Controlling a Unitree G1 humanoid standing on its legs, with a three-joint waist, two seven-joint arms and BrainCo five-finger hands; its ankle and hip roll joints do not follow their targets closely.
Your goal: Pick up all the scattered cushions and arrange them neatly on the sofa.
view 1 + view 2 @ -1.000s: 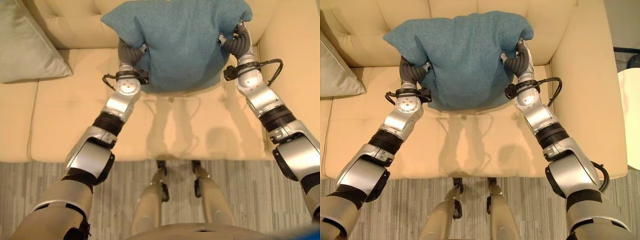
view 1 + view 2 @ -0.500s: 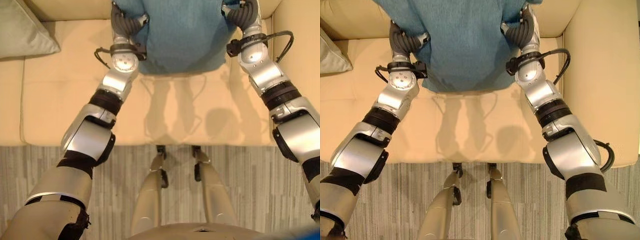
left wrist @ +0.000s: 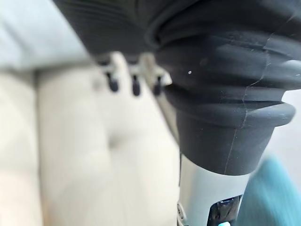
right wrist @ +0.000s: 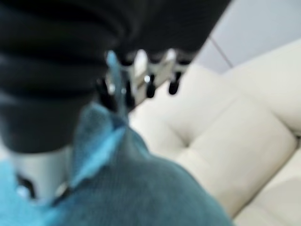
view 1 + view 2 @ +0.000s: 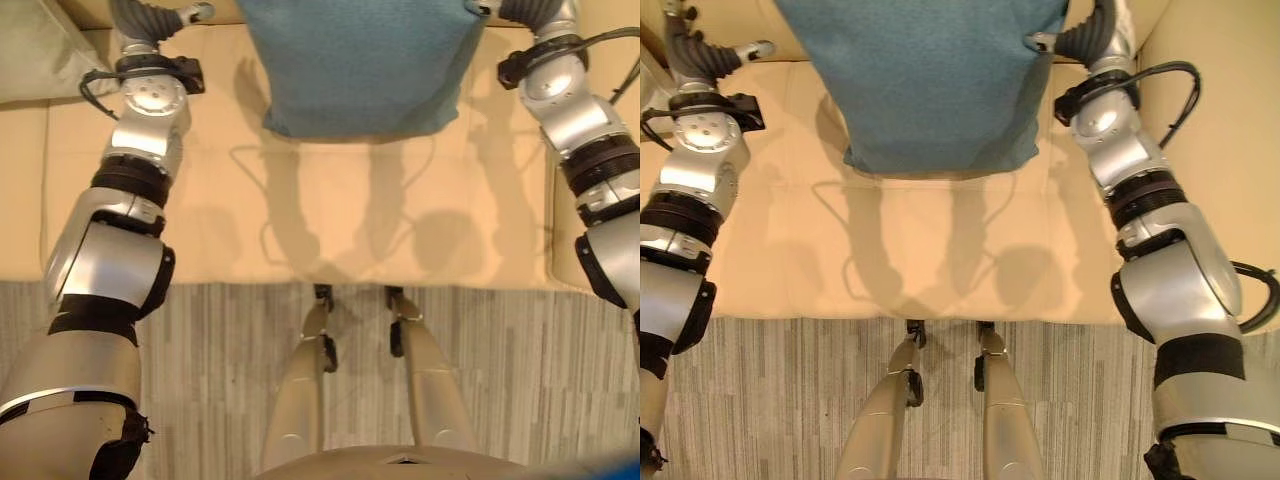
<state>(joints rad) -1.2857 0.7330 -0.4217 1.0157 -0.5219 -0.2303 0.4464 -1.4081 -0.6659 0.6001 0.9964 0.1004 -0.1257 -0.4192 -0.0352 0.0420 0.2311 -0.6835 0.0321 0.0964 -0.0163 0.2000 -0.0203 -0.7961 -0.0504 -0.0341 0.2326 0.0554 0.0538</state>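
Off the blue cushion (image 5: 360, 60) since a second ago and swung out to the left: the left hand (image 5: 715, 58), now well apart from the fabric, above the far left part of the sofa (image 5: 330, 210) seat. Released, with fingers (image 3: 135, 84) straight and dark tips pointing at the pale, tufted upholstery, nothing between them.

Blue cushion standing on the far part of the seat, up toward the backrest, lower edge resting on the cream seat and casting a shadow toward the near edge.

Right hand (image 5: 1090, 35) at the cushion's far right corner, touching the fabric. Seen from the right wrist, a peak of blue cloth rising beside the fingers (image 4: 149, 84); impossible to tell whether pinched or merely brushed.

A second, grey-green cushion (image 5: 40, 50) lying on the far left of the sofa, apart from both hands. Grey striped floor (image 5: 220, 350) along the sofa's near edge.
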